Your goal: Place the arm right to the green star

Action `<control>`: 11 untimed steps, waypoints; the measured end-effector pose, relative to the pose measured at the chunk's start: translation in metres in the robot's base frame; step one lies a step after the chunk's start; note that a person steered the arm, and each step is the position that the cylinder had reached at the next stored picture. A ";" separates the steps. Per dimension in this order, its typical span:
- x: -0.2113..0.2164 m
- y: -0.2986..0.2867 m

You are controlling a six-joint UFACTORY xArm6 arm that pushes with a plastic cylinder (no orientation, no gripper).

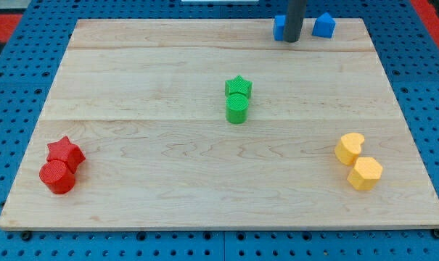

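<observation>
Taking the green star (238, 86) near the middle of the wooden board (154, 72) as the landmark and reading from the view's left: far to the star's left and well below it, close to the board's bottom-left corner, a red star (65, 153) sits touching a red cylinder (56, 177) just under it. The green star itself touches a green cylinder (236, 109) lying directly below it. Up and to the right of the star, at the board's top edge, a blue block (279, 27) is partly hidden behind the dark rod, so its shape cannot be made out. My tip (292, 40) rests just beside that block, well apart from the green star; being a plain rod, it has no jaws to open or close and holds nothing. A second blue block (323, 26), roughly house-shaped, stands just right of the rod. Far right of the star and lower, a yellow heart (349, 148) touches a yellow hexagon (365, 173).
</observation>
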State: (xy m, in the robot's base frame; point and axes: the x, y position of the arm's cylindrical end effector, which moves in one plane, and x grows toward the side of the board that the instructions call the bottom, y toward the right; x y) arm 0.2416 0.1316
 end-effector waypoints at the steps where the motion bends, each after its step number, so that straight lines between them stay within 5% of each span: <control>1: 0.012 0.003; 4: 0.141 0.011; 11: 0.151 -0.040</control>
